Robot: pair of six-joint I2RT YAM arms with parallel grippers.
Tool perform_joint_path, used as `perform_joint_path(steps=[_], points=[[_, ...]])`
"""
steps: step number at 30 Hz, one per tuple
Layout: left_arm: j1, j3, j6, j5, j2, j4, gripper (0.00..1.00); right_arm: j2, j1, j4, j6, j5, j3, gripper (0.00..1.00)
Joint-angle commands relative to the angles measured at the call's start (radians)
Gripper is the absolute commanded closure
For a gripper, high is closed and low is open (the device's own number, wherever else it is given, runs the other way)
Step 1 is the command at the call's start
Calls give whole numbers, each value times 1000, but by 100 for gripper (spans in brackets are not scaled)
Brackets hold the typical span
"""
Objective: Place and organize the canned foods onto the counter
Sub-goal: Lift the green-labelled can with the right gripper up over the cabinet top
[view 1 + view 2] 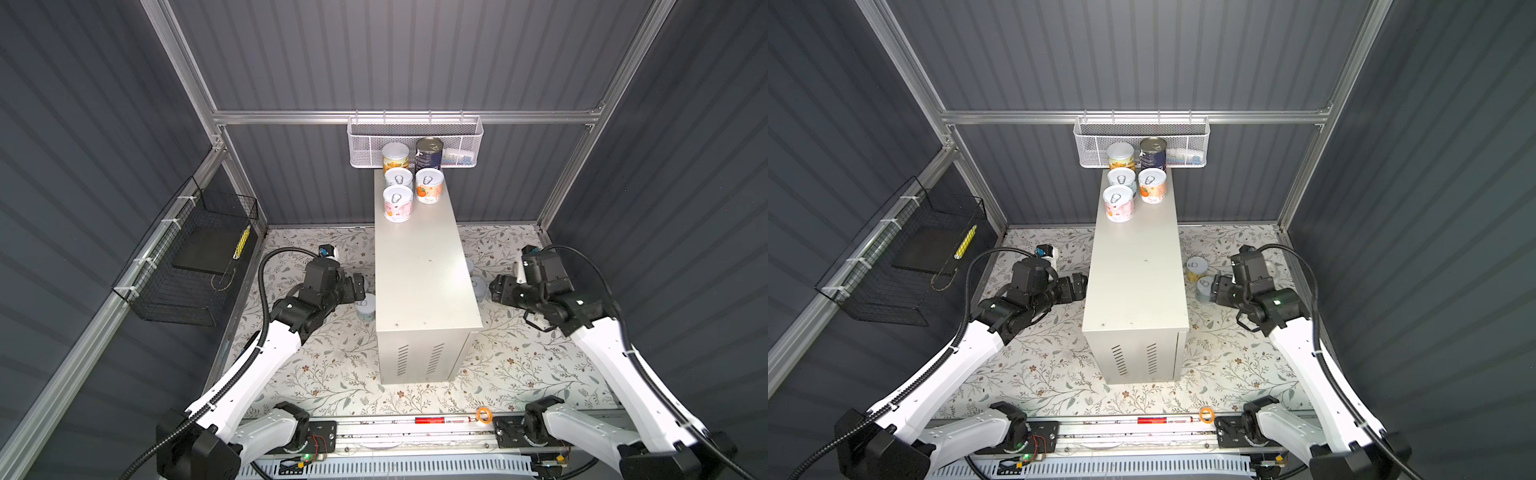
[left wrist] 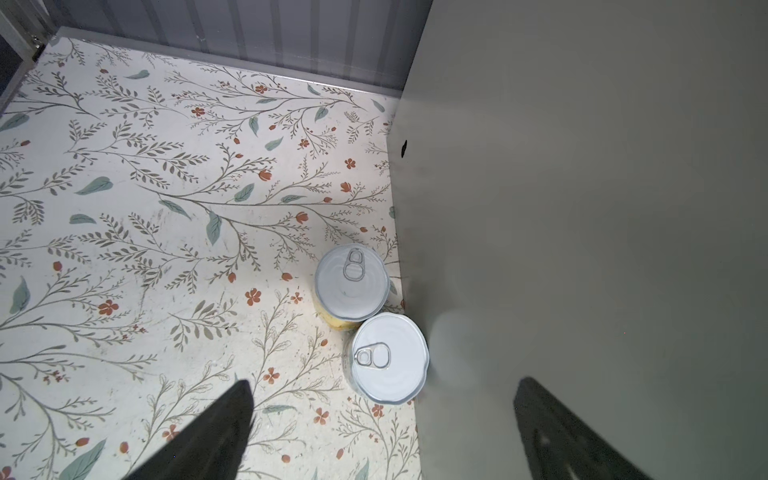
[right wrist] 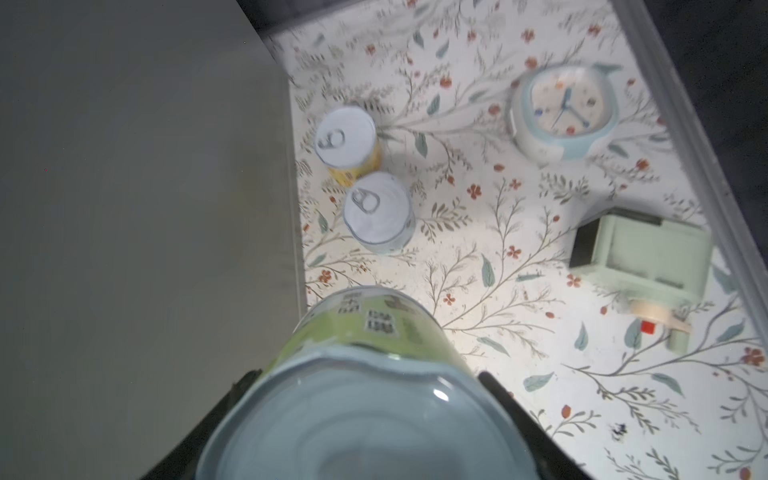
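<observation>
The counter [image 1: 419,282] is a tall white box. Several cans stand at its far end, among them a dark navy can [image 1: 429,153] and a pink-labelled can [image 1: 397,203]. My right gripper [image 3: 368,378] is shut on a green-labelled can [image 3: 374,328] beside the counter's right wall [image 3: 124,208]; its plain round end faces the wrist camera. Beyond it a yellow can [image 3: 347,141] and a pale can [image 3: 378,212] stand on the floor. My left gripper [image 2: 385,382] hangs open over two floor cans [image 2: 388,357] [image 2: 351,284] against the counter's left wall [image 2: 582,208].
A pale blue clock [image 3: 563,112] and a green pencil sharpener [image 3: 640,257] lie on the floral floor at the right. A white mesh basket [image 1: 415,141] hangs behind the counter and a black wire basket [image 1: 187,266] on the left wall. A tape roll [image 1: 484,415] sits on the front rail.
</observation>
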Motion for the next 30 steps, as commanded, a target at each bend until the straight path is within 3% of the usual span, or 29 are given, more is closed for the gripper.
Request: perform_joint_path(steps=[1,13,30], points=[[7,40,28,10,18,-1,1,-1,22,-84,-7,-33,131,100],[9,71,51,-6,23,5,1,252,180,-255,-146,56,681,100],[9,53,49,6,5,22,1,672,301,-436,-239,36,1218,100]])
